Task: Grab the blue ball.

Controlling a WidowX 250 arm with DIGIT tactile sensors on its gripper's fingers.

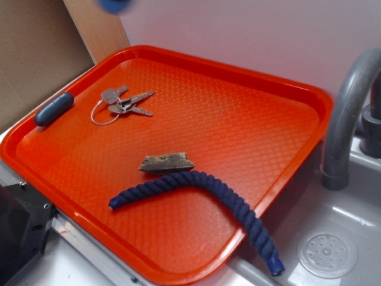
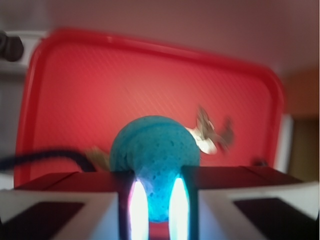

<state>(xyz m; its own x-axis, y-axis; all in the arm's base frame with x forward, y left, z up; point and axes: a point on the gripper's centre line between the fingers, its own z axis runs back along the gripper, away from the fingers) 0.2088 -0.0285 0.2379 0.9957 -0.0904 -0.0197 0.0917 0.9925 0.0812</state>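
Observation:
In the wrist view the blue ball (image 2: 152, 145), light blue with a pitted surface, sits squeezed between my two fingers, bulging out ahead of them. My gripper (image 2: 155, 172) is shut on it, high above the orange tray (image 2: 150, 75). In the exterior view only a blurred blue patch (image 1: 114, 5) shows at the top edge, above the tray's far left corner; the gripper itself is out of that frame.
On the tray (image 1: 286, 101) lie a key bunch (image 1: 122, 104), a dark blue-grey capsule (image 1: 53, 108) on the left rim, a piece of wood (image 1: 167, 162) and a navy rope (image 1: 202, 190). A grey faucet (image 1: 348, 113) and sink drain (image 1: 327, 254) are to the right.

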